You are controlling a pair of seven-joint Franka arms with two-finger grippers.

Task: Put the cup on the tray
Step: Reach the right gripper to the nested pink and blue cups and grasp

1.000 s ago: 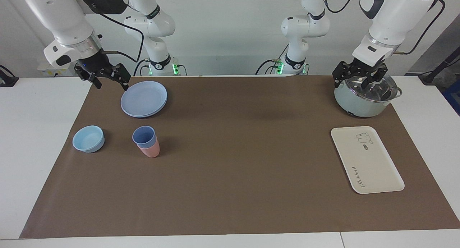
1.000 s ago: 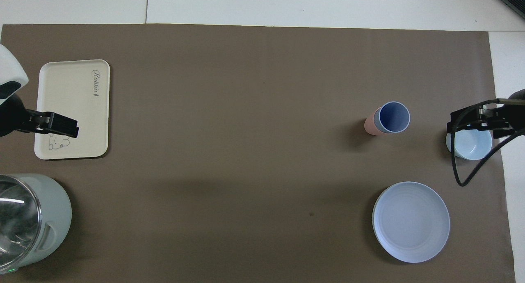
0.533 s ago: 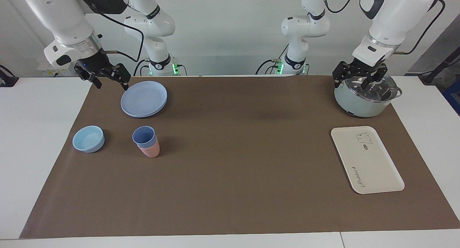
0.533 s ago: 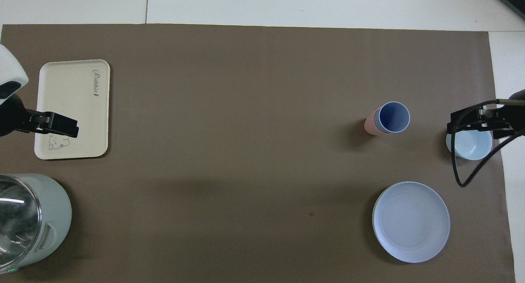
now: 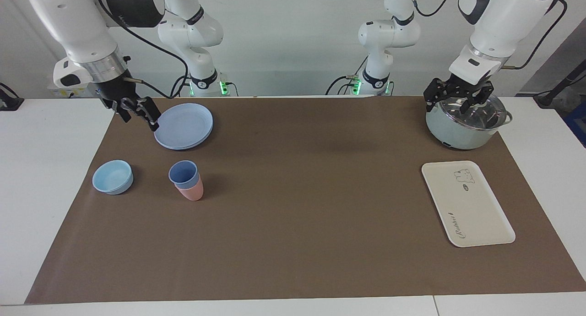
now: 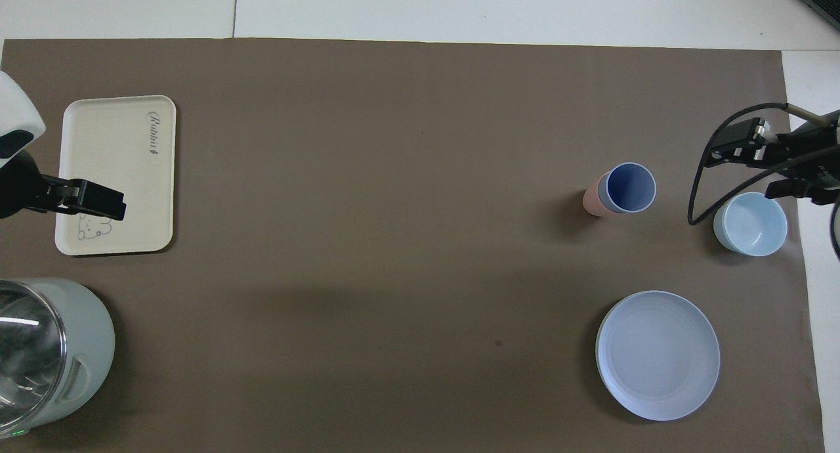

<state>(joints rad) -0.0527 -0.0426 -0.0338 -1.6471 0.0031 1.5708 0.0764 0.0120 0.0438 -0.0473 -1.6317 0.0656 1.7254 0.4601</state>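
Note:
The periwinkle-blue cup (image 5: 183, 173) stands upright, nested inside a pink tumbler (image 5: 192, 193), toward the right arm's end of the table; it also shows in the overhead view (image 6: 630, 187). The cream tray (image 5: 467, 204) lies flat and bare toward the left arm's end, also seen from overhead (image 6: 115, 174). My right gripper (image 5: 138, 117) is open and empty, up in the air over the mat's edge near the plates and the bowl, apart from the cup. My left gripper (image 5: 451, 106) is open and empty in the air near the tray and waits.
Stacked round blue plates (image 5: 183, 126) lie nearer to the robots than the cup. A light-blue bowl (image 5: 112, 177) sits beside the cup at the mat's edge. A pale green pot with a glass lid (image 5: 462, 128) stands nearer to the robots than the tray.
My right gripper has turned at the wrist and dropped a little; from overhead it has shifted off the bowl. The left arm, cup and tray have not moved.

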